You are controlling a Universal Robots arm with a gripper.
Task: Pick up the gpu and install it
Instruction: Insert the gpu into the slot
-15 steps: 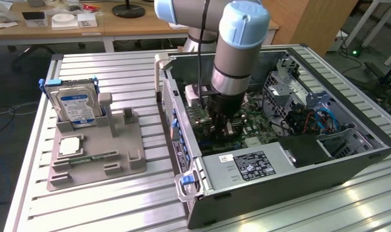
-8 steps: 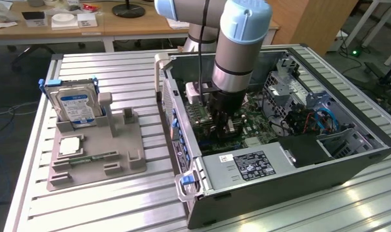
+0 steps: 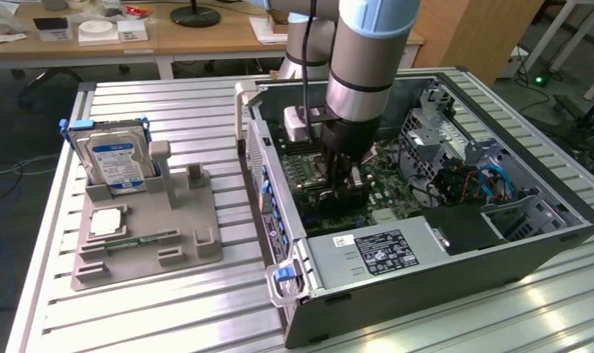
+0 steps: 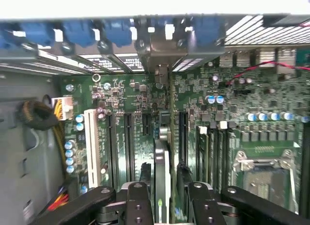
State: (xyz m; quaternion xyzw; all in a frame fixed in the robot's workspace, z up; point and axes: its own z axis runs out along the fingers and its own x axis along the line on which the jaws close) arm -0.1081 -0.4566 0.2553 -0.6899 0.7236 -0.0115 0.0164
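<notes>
While my end effector (image 4: 162, 193) reaches down inside the open case (image 3: 532, 250), I see its fingers (image 4: 139, 198) partly open on either side of the gpu (image 4: 162, 162), which stands on edge over the motherboard (image 4: 252, 123).

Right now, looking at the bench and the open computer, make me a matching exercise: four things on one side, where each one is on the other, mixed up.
Things:
1. gpu
2. hard drive
3. power supply
4. gripper

Places:
A. upright in the grey holder, on the exterior view's left
B. inside the case, at its near corner, label facing up
C. standing on edge over the motherboard slots, between the fingers
D. lowered into the open case over the motherboard

Pairs: 1-C, 2-A, 3-B, 4-D
</notes>
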